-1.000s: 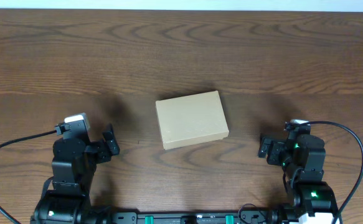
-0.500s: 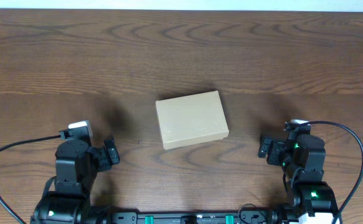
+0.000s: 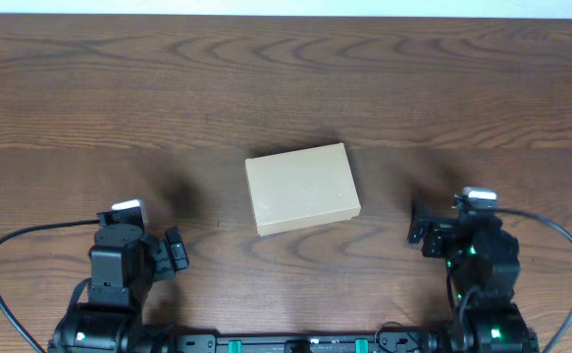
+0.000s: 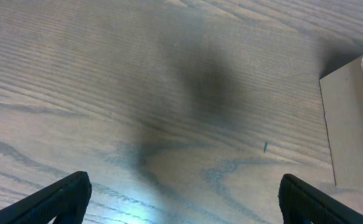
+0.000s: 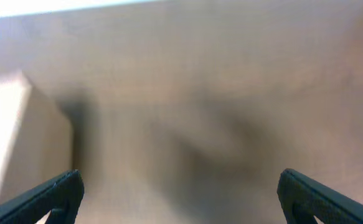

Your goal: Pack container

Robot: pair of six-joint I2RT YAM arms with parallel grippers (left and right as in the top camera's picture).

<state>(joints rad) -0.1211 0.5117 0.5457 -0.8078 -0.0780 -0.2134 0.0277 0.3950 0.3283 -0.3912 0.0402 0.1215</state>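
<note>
- Since a second ago, a retreat of the left arm (image 3: 114,284) toward the near edge of the bench (image 3: 286,78), in two steps across the earlier overhead pictures.
- Left fingers (image 3: 175,250) now lower in the overhead view and further from the container (image 3: 302,189) than before.
- On the right, only a small shift: right arm (image 3: 482,279) nudged a little outward and nearer the edge, right fingers (image 3: 421,229) pointing at the container's right side much as before.
- No change in the container: same spot at mid-bench, same slight tilt, lid flap down, flat on the wood, touched by nothing.
- Left arm folded low at the near left corner, wrist turned inward and up-bench, tips aimed toward the container's lower left corner, well apart from it.
- Right arm folded low at the near right corner, wrist aimed leftward, tips near the container but with bare wood between.
- Left fingers (image 4: 66,198) spread wide in the wrist view, nothing between them but wood grain; container edge (image 4: 355,124) at far right.
- Right fingers (image 5: 312,196) likewise spread wide and holding nothing; view blurred, pale container corner (image 5: 13,137) at left.
</note>
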